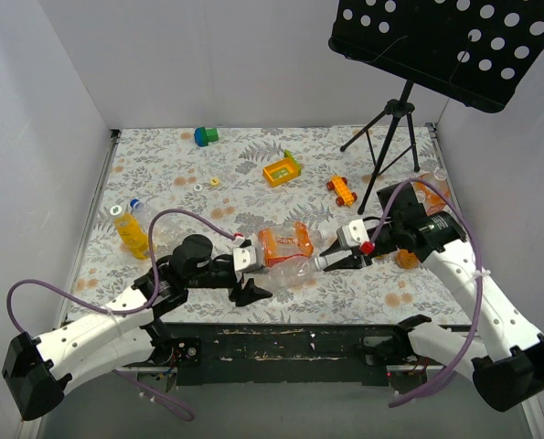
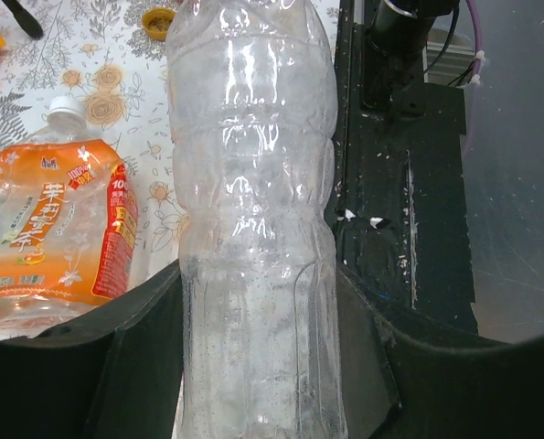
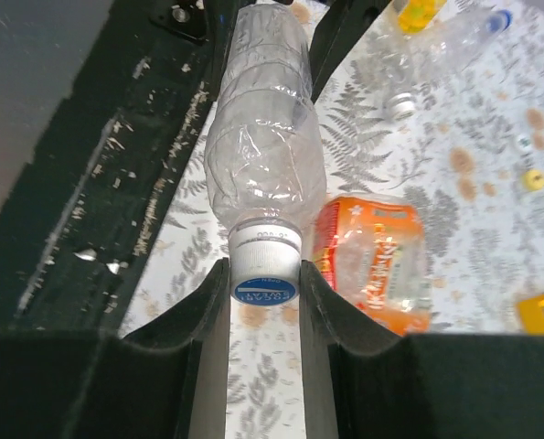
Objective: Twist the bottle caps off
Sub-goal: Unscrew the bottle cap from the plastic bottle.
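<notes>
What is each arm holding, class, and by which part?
The left gripper holds the clear bottle around its body; the right gripper pinches its white cap.

At least 4 bottles: 1 clear bottle (image 1: pixel 294 272), 1 orange-labelled bottle (image 1: pixel 285 244), 1 yellow-liquid bottle (image 1: pixel 131 236) and 1 blue-capped bottle (image 3: pixel 464 32). 1 white cap (image 3: pixel 264 265) sits on the clear bottle, and at least 3 loose caps (image 1: pixel 198 183) lie apart. 1 toy car (image 1: pixel 342 190), 1 yellow tray (image 1: pixel 273 176), 1 green-and-blue block (image 1: pixel 206 136), 1 music stand (image 1: pixel 454 41).
</notes>
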Controlling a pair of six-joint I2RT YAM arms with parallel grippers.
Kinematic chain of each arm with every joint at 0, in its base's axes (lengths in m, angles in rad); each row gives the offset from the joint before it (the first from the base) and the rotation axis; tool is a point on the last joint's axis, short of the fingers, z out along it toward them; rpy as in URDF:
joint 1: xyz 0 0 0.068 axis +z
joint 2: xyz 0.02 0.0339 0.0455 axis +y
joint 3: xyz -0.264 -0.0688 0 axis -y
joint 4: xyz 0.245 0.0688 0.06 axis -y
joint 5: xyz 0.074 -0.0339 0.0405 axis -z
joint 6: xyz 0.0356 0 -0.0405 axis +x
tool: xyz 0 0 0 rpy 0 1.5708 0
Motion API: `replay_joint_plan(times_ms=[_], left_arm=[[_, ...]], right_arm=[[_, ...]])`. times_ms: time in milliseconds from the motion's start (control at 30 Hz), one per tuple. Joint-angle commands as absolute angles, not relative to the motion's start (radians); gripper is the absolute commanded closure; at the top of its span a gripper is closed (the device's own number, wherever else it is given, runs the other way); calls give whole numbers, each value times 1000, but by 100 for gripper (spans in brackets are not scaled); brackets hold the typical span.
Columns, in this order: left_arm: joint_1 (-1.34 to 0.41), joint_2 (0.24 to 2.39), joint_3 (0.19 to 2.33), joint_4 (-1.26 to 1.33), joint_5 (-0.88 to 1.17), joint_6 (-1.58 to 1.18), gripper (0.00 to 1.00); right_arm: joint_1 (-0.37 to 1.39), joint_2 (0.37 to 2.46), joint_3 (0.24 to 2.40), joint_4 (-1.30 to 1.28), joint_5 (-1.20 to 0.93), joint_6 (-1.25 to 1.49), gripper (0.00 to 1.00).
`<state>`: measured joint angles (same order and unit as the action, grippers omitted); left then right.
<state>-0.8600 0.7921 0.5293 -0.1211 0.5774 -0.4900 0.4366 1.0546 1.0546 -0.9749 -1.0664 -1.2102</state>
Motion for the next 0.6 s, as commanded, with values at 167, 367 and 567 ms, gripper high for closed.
replay_joint_plan(times_ms=[167,367,567], left_arm=[[-865,845,566,-146,657,-414,100],[-865,879,563,-166,632,-408,100],[-865,861,542,-155,618,-417,100]], right_arm=[[439,1005,1020,-790,-996,-1205,84],[437,953,979,-654,-1002,-918,41],[417,945,994,-611,-1006,-724,31]])
